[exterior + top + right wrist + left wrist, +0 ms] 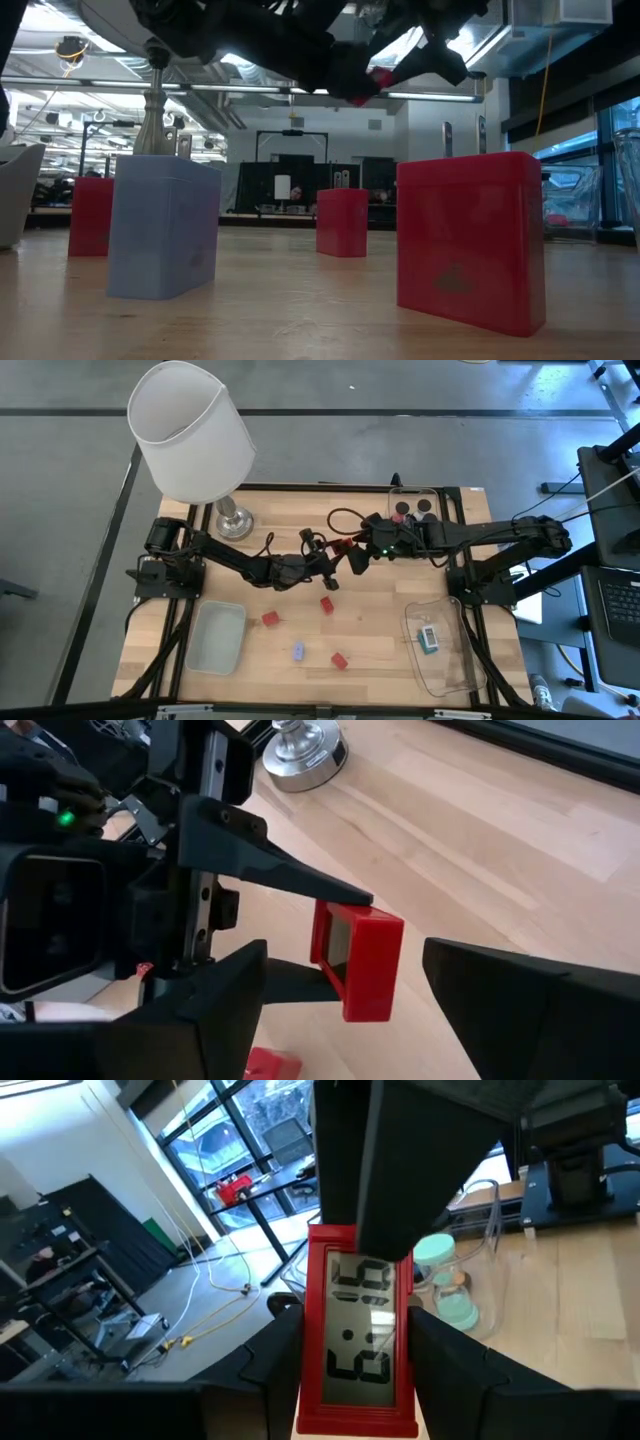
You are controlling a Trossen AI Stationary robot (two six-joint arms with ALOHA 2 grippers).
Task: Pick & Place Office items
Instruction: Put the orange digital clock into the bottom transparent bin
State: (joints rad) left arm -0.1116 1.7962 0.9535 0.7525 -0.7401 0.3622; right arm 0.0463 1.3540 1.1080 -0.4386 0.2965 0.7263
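The left hand [345, 552] hangs above the middle of the counter [300, 510], raised clear of the wood, and it is clenched on a small red clock [358, 960]. In the left wrist view the red clock [358, 1330] sits upright between that hand's two dark fingers [285, 1355], its grey display with dark digits facing the camera. The right hand [345, 1010] is directly opposite, just beside the left hand. In the right wrist view its two fingers are spread wide, one on either side of the clock and not touching it. From the low view both hands show as dark shapes overhead with a spot of red between them [378, 78].

Below and slightly nearer the front edge than the two hands, a red block [327, 604] stands on the counter. A second red block [269, 618] lies to the left-arm side of it, and a third [340, 659] lies farther toward the front. A pale blue piece [299, 651] stands between the last two.

Out beyond the right hand, toward the right arm's base, a clear tray [445, 650] holds a small teal item [428, 639]. Behind the right hand another clear tray [412, 495] holds dark round items [412, 508]. On the left arm's side a frosted tray [215, 635] rests near the front edge, and a white-shaded lamp [190, 430] stands at the back on a silver base [233, 520].
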